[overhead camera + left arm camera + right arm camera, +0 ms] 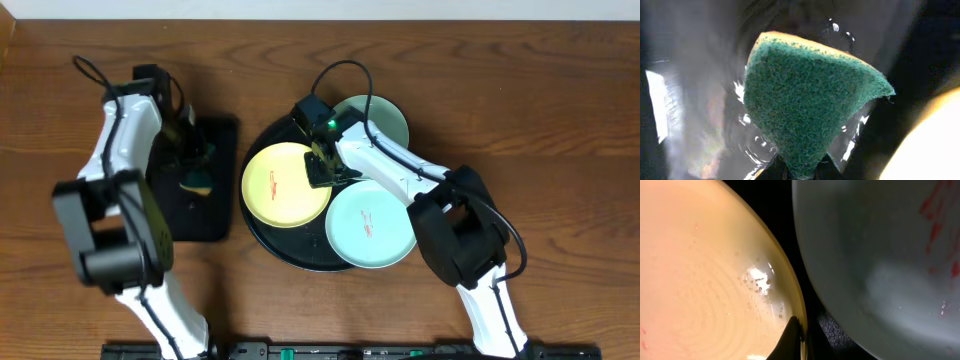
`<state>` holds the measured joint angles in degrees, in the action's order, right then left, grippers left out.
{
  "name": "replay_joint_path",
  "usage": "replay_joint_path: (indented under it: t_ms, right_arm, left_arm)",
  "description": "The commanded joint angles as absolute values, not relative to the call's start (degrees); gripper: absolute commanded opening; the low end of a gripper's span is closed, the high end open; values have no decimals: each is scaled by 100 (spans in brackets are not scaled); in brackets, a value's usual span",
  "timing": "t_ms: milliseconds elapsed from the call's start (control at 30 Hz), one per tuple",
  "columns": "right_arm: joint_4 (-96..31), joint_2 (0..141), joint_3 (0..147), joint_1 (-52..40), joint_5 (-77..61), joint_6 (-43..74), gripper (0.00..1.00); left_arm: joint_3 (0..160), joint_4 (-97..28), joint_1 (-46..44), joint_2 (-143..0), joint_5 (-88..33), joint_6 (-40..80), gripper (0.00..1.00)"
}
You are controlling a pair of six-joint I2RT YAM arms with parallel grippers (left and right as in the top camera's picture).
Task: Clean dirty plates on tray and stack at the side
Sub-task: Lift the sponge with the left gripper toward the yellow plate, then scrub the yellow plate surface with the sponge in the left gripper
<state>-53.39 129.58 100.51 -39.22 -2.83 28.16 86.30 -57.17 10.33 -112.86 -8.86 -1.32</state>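
Note:
Three plates lie in the round black tray (290, 250): a pale yellow plate (285, 185) on the left, a teal plate (370, 225) at the front right and another teal plate (378, 118) at the back. My right gripper (322, 165) is shut on the yellow plate's right rim; one dark finger (790, 340) lies on the yellow plate (705, 280). The neighbouring teal plate (880, 255) carries red smudges. My left gripper (190, 150) is shut on a green-and-yellow sponge (810, 100), held over the wet rectangular black tray (690, 100).
The rectangular black tray (215, 215) lies just left of the round tray, almost touching it. Bare wooden table (560, 120) stretches to the right of the round tray and at the far left. Both arm bases stand at the front edge.

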Motion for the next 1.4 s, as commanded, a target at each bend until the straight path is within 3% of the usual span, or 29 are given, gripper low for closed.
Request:
replay_joint_path:
  t_ms: [0, 333, 633, 1067, 1267, 1367]
  right_arm:
    - [-5297, 13233, 10040, -3870, -607, 2558, 1]
    - [-5315, 13233, 10038, -3754, -714, 2521, 1]
    - [-5308, 13233, 10038, -3754, -709, 2519, 1]
    - [-5304, 13233, 10038, -3758, -642, 2521, 1]
    - [-5312, 13233, 10038, -3760, -624, 2519, 1]
    - [-5312, 13233, 10038, -3760, -624, 2519, 1]
  left_arm:
    - [8890, -5828, 1041, -10661, -799, 266, 7]
    - [8586, -5990, 217, -10372, -856, 1144, 7]
    - [7522, -4825, -663, -10383, -462, 2329, 7]
    - [7065, -4060, -1186, -10982, -591, 2324, 8]
    - [7070, -4058, -1387, -11146, -1323, 2239, 7]
    - [7089, -3944, -1391, -11144, -2139, 1627, 7]
